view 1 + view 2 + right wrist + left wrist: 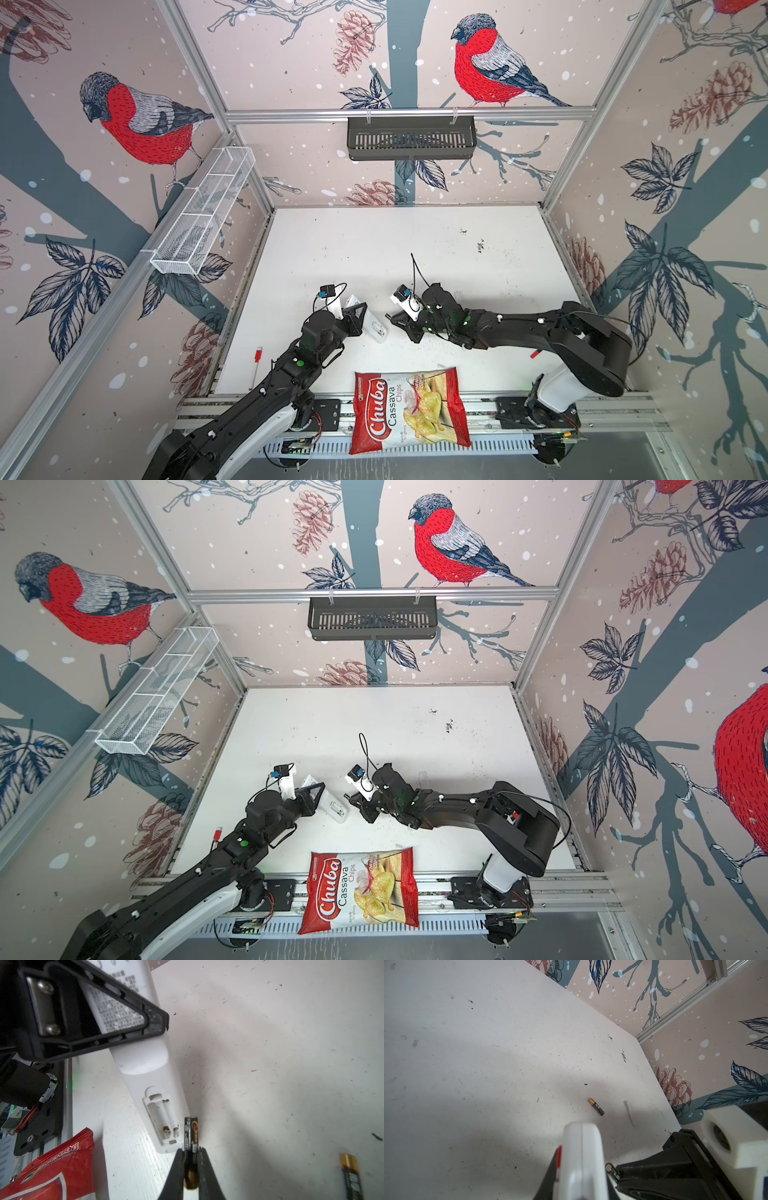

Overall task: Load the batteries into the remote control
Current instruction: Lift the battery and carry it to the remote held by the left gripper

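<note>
1. Chips bag (409, 409): red/white, lying across front rail (615, 409), btwn the two arm bases.
2. Marker (254, 365): white w/ red cap, on table (374, 249), L side near wall.
3. Red bit (535, 354): small, on table by R arm. Too small to identify.
4. L gripper (362, 318): clamped on remote control (149, 1068) approx. mid-length. The remote is white, back side up, w/ printed label. Battery compt (163, 1120) is uncovered, both slots empty, springs visible.
5. R gripper (192, 1157): jaws pinched on battery (191, 1132), black w/ gold end. Batt. sticks out past the tips, alongside the remote's edge, just beside the compt and not in a slot. Whether it touches the remote, cannot tell. The grippers face each other over the table's front-ctr.
6. Second battery (596, 1106): loose, flat on table, well apart from the remote. Seen in both wrist views.
7. Black basket (411, 137): slotted, hung on rear wall rail.
8. White mesh basket (203, 212): long, w/ dividers, on L wall rail.
</note>
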Controlling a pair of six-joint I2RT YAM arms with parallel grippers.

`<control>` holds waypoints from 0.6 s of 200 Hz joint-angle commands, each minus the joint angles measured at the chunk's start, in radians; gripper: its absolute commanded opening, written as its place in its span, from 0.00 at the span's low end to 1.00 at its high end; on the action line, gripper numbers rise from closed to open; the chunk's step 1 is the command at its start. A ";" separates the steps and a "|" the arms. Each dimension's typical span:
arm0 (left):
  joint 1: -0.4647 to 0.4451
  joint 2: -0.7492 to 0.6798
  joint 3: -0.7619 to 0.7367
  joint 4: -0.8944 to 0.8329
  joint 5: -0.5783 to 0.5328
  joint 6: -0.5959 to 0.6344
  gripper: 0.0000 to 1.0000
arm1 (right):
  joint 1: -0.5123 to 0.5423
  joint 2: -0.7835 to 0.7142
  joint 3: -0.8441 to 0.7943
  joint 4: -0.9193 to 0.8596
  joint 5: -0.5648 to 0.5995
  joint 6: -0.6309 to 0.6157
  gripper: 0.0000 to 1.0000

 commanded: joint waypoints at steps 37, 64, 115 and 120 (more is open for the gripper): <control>0.016 -0.055 -0.039 0.098 0.045 -0.043 0.00 | 0.025 0.019 0.001 0.116 -0.062 -0.025 0.07; 0.083 -0.141 -0.068 0.174 0.154 -0.102 0.00 | 0.036 -0.049 -0.027 0.099 -0.067 -0.028 0.07; 0.291 -0.128 -0.056 0.316 0.490 -0.233 0.00 | 0.038 -0.189 0.033 -0.132 -0.045 -0.104 0.07; 0.307 -0.118 -0.056 0.338 0.518 -0.249 0.00 | 0.038 -0.194 0.046 -0.152 -0.036 -0.110 0.07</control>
